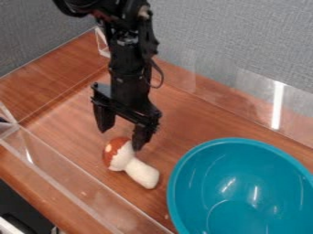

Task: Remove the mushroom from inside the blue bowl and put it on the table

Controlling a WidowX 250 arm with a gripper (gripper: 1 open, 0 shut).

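The mushroom (128,162) lies on its side on the table (61,101), orange-red cap to the left, cream stem pointing right toward the blue bowl (239,190). The bowl sits at the lower right and its inside shows nothing in it. My gripper (120,129) hangs pointing down just above the mushroom's cap. Its black fingers (142,132) are spread apart, open, with nothing between them.
Low clear acrylic walls (49,169) run along the table's front and left edges, and another clear panel (275,96) stands at the back right. A grey wall rises behind the table. The black arm (128,46) reaches down from the upper left.
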